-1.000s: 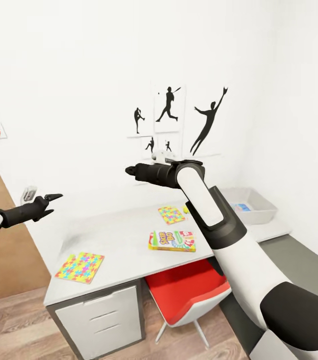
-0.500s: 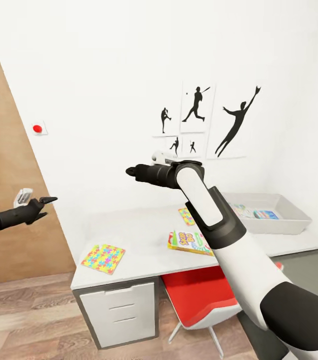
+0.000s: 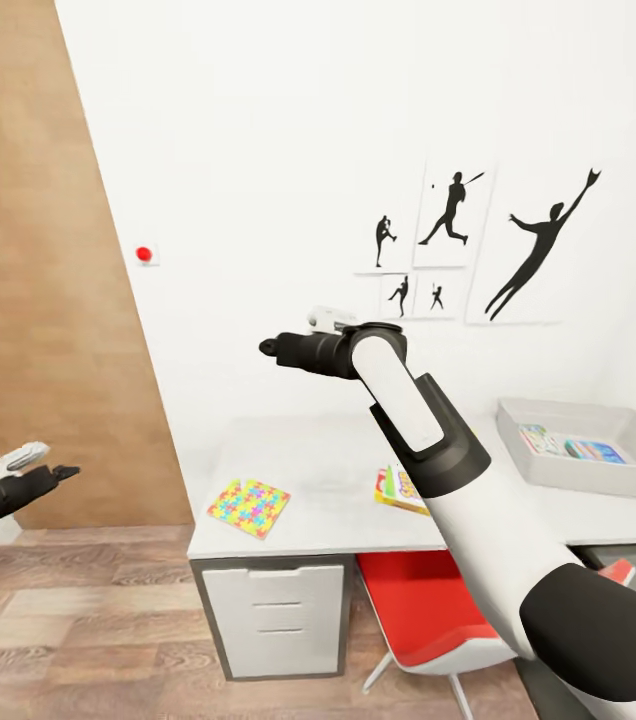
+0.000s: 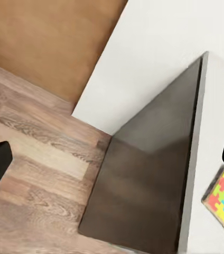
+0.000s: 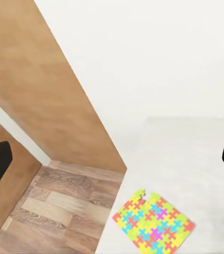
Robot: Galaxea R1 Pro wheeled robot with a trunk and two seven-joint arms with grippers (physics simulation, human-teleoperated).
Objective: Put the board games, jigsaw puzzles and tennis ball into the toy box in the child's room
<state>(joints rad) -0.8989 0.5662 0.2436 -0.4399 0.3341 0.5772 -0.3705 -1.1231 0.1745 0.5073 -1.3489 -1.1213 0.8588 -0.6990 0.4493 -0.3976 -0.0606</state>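
Both hands empty, spread: right hand [image 3: 270, 347] above the white tabletop [image 3: 328, 460], left hand [image 3: 58, 471] over wood floor [image 3: 88, 620].

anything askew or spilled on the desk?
Nothing spilled. The big puzzle lies flat but skewed near the desk front edge. Two toys already sit in the bin. Both claws are empty.

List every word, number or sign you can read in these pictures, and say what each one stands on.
No text can be read with certainty.
Game box on the table: colourful print, mostly hidden behind the right arm, unreadable.
Two boxes in the toy box: print too small to read.
Wall pictures: black sports silhouettes, no words.
Puzzle: coloured pieces, no lettering.
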